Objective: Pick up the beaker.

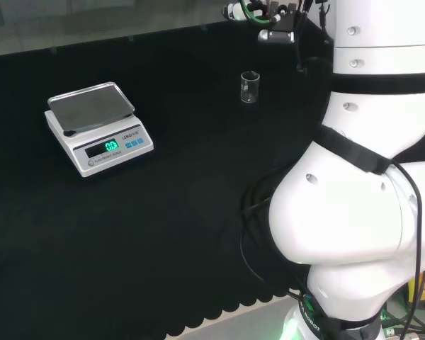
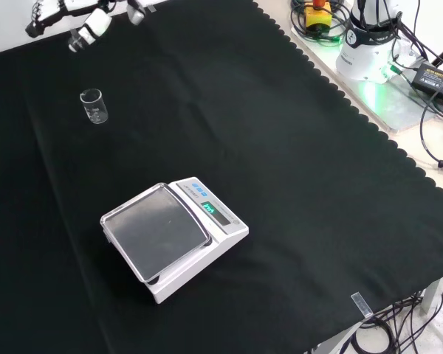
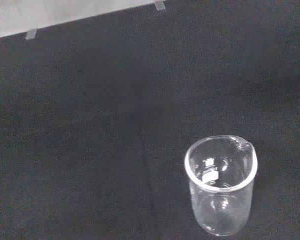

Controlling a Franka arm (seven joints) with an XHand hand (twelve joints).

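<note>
A small clear glass beaker [image 1: 249,87] stands upright and empty on the black cloth, alone. The front view has the beaker [image 2: 93,105] near the upper left, and the wrist view shows the beaker [image 3: 221,185] close, its spout at the rim. The black and white hand [image 2: 85,16] hovers above and beyond the beaker in the front view, apart from it, fingers relaxed and holding nothing. In the head view the hand [image 1: 269,18] sits at the top edge, up and right of the beaker.
A white digital scale [image 1: 97,127] with a steel pan stands on the cloth, well left of the beaker in the head view; in the front view the scale [image 2: 173,236] lies nearer the camera. The arm's white links [image 1: 368,177] rise at the right.
</note>
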